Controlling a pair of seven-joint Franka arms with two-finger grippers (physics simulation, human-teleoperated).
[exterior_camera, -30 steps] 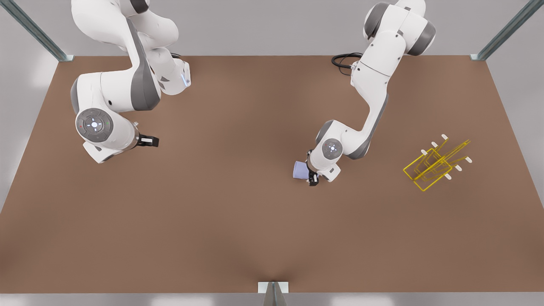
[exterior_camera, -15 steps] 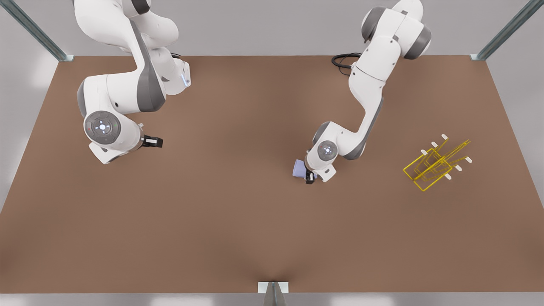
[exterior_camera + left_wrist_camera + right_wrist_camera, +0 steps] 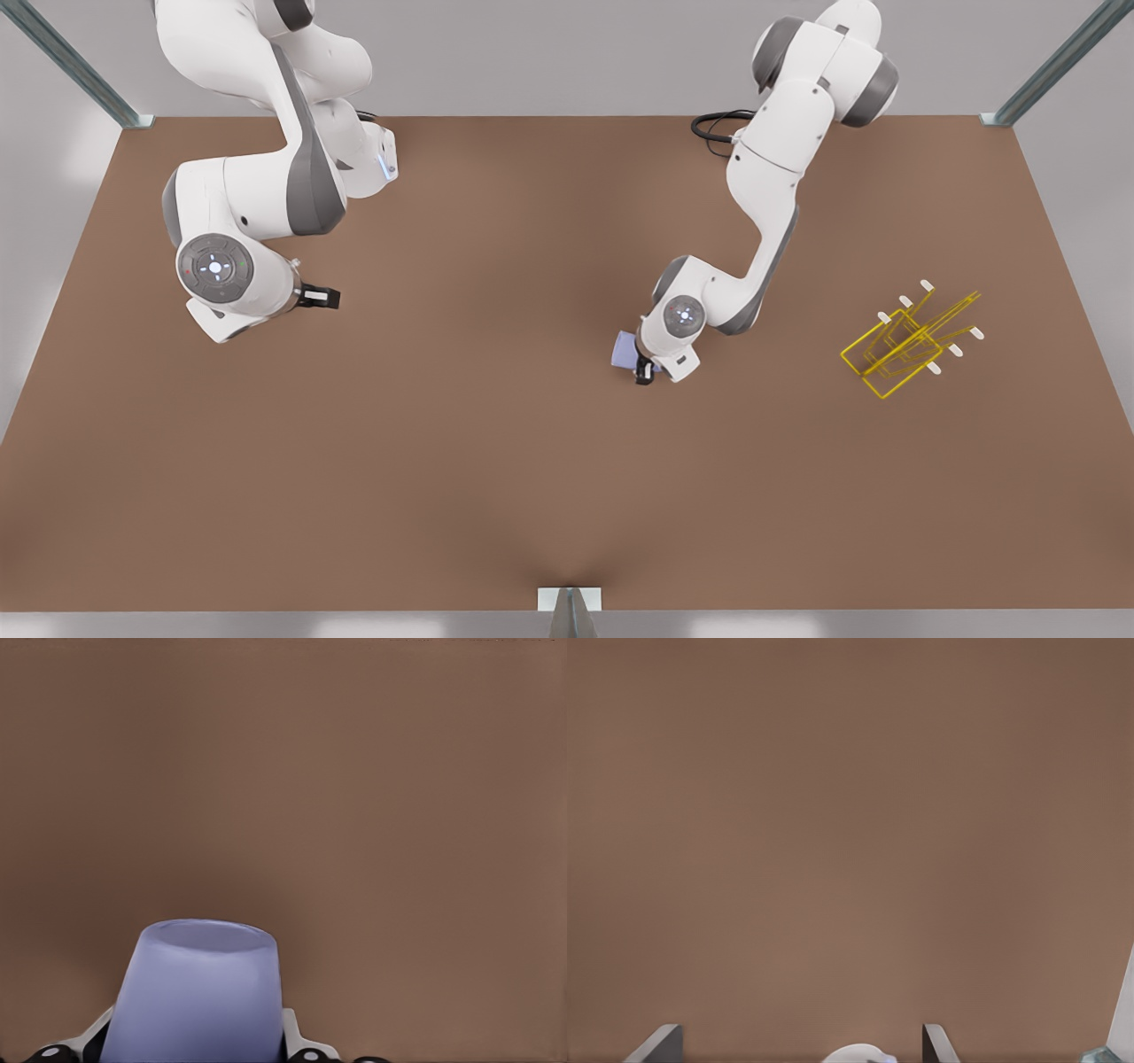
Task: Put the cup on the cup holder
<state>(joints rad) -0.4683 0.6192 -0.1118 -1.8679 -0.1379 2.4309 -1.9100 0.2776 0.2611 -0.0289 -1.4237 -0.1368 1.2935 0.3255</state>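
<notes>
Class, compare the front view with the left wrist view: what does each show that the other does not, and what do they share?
Front view: the holder at its right, and the right gripper waiting open at its left. Left wrist view: fingers of the left gripper pressed against both sides of the cup. Shared: the cup and the table.

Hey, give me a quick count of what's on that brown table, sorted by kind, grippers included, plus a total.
Cups: 1, the cup, between the fingers of the left gripper
Cup holders: 1, the cup holder, at the front view's right
Grippers: 2, the left gripper and the right gripper, waiting with fingers apart
Total: 4
</notes>
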